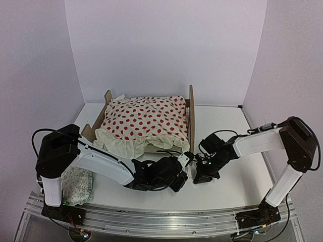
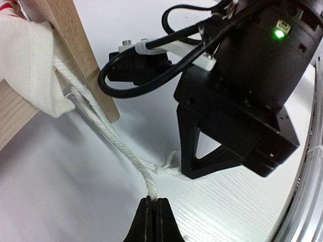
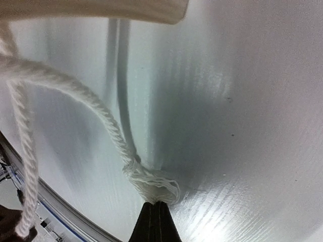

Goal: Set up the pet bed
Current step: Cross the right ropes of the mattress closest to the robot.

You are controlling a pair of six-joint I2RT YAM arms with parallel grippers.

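The pet bed (image 1: 191, 113) is a plywood frame at the table's middle back, with the tall board on the right. A cream red-dotted blanket (image 1: 144, 121) covers it and hides the mattress. A white twisted cord (image 2: 108, 133) runs from the blanket's edge past a wooden bed board (image 2: 75, 45) to the table. My left gripper (image 2: 152, 200) is shut on this cord. It shows in the top view (image 1: 184, 173) just in front of the bed. My right gripper (image 3: 159, 203) is shut on a cord's frayed end (image 3: 151, 182), close beside the left one (image 1: 197, 177).
A small pale green-patterned pillow (image 1: 76, 185) lies at the near left by the left arm's base. The table's metal front rail (image 1: 161, 217) runs close in front of both grippers. White walls enclose the table on three sides.
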